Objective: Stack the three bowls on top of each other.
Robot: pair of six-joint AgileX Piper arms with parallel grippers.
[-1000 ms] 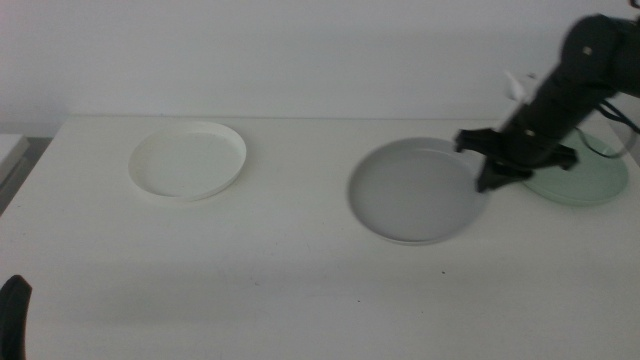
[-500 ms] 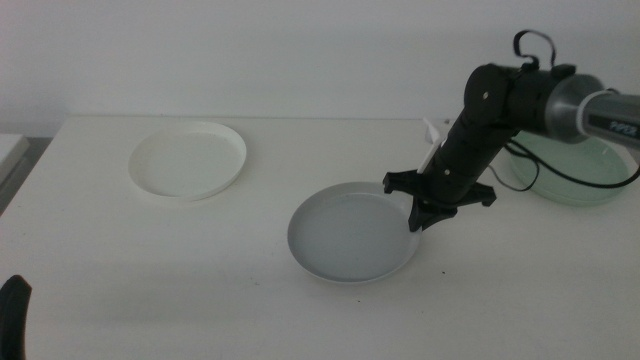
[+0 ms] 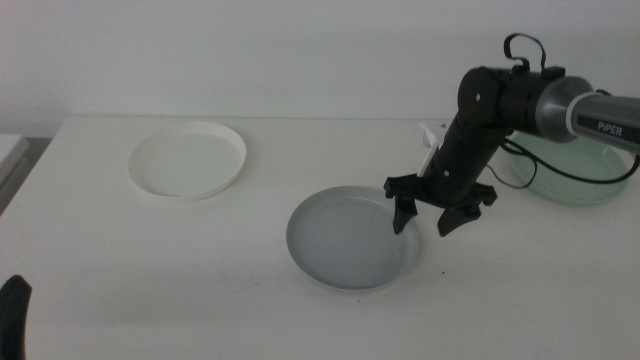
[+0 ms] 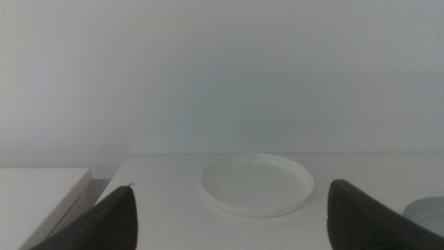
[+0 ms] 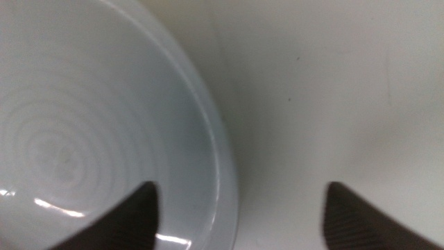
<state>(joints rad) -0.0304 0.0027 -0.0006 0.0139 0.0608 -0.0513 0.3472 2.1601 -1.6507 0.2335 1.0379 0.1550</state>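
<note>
The grey bowl [image 3: 348, 240] lies flat on the table near the middle. My right gripper [image 3: 425, 217] hovers open just over its right rim, one jaw inside the rim and one outside, holding nothing. In the right wrist view the grey bowl [image 5: 83, 125] fills one side, and its rim runs between the jaws of the right gripper [image 5: 237, 189]. The white bowl [image 3: 188, 160] sits at the back left. The pale green bowl [image 3: 585, 172] is at the far right, partly hidden behind the right arm. My left gripper [image 3: 12, 315] waits open at the bottom left corner.
The left wrist view shows the white bowl [image 4: 257, 184] ahead between the jaws of the left gripper [image 4: 232, 187], with a sliver of the grey bowl [image 4: 430, 210] at the picture's edge. A cable loops off the right arm over the green bowl. The table's left edge lies beyond the white bowl.
The right gripper brought the grey bowl leftward from beside the green bowl to mid-table, then opened and let go of its rim. The left arm stayed still.
</note>
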